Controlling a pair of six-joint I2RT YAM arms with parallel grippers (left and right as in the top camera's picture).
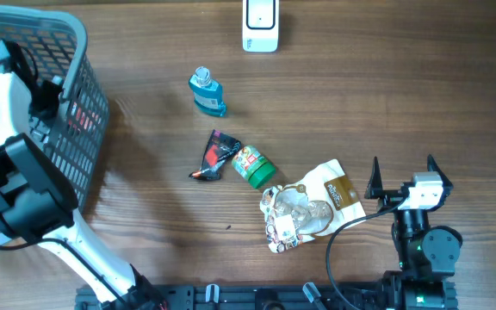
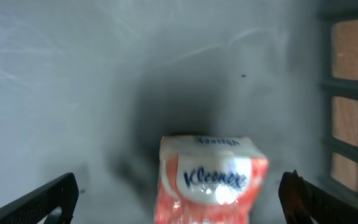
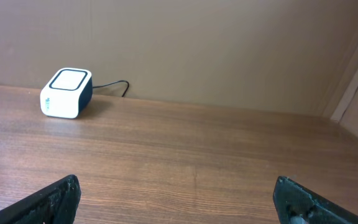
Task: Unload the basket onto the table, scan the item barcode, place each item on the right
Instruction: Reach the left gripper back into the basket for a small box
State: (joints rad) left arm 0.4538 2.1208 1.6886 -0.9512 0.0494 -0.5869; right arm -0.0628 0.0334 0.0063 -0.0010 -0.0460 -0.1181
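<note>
We are noting the left gripper hanging inside the grey mesh basket with its jaws spread wide and nothing pinched. The Kleenex tissue pack is lying on the basket floor between the two fingers, apart from both. Whether the tips are touching the floor we cannot tell. The basket's gridded wall is running close beside the finger at the right edge of the left wrist view, so room is tight there. More bare floor is showing on the opposite side.

From overhead, the basket is occupying the far left corner of the wooden table, and the left arm is reaching over its near rim.

The right gripper is sitting at the near right of the table, jaws fully apart and empty. Its nearer fingertip is close to the clear crinkled bag but not touching it.

The white barcode scanner is standing at the far edge, centre, with its cable trailing toward the back wall in the right wrist view. We are seeing bare wood between the right gripper and the scanner.

A loose cluster is lying mid-table: a blue bottle, a dark snack packet, and a green-capped jar. The jar is just beside the packet, and contact is unclear. The bag is lying near the jar
</note>
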